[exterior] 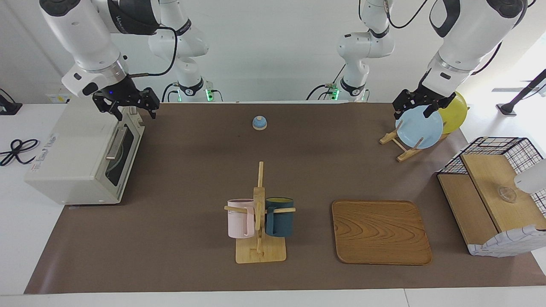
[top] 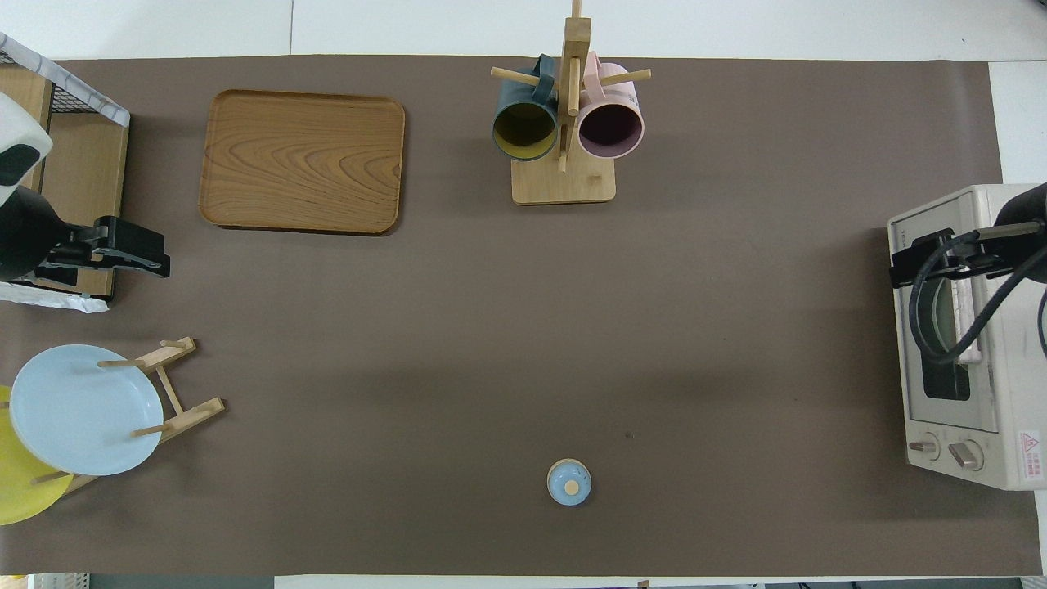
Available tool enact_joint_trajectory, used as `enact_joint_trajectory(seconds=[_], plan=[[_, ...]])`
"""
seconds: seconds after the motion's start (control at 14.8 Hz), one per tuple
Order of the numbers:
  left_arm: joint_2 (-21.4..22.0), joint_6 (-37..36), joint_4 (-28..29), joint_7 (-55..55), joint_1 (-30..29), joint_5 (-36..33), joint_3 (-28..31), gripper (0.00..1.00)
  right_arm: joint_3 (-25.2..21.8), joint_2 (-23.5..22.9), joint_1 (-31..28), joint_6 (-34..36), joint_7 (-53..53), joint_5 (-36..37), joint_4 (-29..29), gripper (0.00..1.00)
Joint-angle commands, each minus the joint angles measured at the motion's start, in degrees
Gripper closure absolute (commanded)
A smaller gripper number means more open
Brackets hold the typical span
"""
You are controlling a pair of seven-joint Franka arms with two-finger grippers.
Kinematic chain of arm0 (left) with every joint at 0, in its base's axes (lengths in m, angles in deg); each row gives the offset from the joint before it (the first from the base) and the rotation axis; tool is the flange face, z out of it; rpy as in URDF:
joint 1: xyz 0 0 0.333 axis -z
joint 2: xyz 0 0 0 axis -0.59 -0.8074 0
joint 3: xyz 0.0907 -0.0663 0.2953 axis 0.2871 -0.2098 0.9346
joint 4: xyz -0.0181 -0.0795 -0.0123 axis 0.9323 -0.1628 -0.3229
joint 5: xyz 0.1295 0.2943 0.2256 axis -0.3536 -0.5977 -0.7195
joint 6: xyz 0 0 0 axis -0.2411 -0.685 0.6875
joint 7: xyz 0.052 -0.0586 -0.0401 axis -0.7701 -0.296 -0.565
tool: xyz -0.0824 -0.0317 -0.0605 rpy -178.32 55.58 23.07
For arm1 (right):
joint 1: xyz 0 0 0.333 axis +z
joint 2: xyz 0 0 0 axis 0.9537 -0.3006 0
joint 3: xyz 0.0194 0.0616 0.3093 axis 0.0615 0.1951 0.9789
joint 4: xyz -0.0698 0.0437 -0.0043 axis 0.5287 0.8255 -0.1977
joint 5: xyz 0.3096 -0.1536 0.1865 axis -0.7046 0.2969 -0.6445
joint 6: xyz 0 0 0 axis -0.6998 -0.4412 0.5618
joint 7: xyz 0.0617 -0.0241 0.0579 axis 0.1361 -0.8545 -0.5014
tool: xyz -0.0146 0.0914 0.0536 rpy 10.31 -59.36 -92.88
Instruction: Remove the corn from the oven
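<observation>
A brown mat is covering the white table, with the oven (exterior: 81, 155) sitting at the right arm's end, door shut. The right gripper (exterior: 126, 103) is hovering wide over its top edge, at twelve o'clock from the handle, likely lining up. The corn is hidden, presumably inside. The left gripper (exterior: 420, 104) is waiting, wide, near the plates (exterior: 420, 127)

Right pincer (exterior: 133, 107) open over oven (exterior: 81, 153); door apparently closed.

A plain white wall (exterior: 273, 51) rises past a white table (exterior: 13, 238) under brown matting (exterior: 192, 170).
</observation>
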Motion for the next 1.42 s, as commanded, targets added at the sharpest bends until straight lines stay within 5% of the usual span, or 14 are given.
enact_joint_trajectory(seconds=[0.0,0.07,0.4,0.67,1.35], plan=[[0.3,-0.2,-0.4,0.3,-0.6,-0.3,-0.3,0.0,-0.3,1.8,-0.4,-2.9,1.4,0.3,-4.4,0.89],[0.3,-0.2,-0.4,0.3,-0.6,-0.3,-0.2,0.0,-0.3,2.3,-0.5,-3.7,1.7,0.3,-5.7,1.0],[0.3,-0.2,-0.3,0.3,-0.6,-0.3,-0.3,0.0,-0.4,5.8,-0.6,-18.0,1.8,1.2,-20.3,1.0],[0.3,-0.2,-0.4,0.3,-0.6,-0.3,-0.3,0.0,-0.2,5.2,-1.0,-19.6,4.8,11.1,-20.7,1.0],[0.3,-0.2,-0.4,0.3,-0.6,-0.3,-0.3,0.0,-0.2,3.9,-8.7,-21.3,10.9,11.3,-21.2,1.0]])
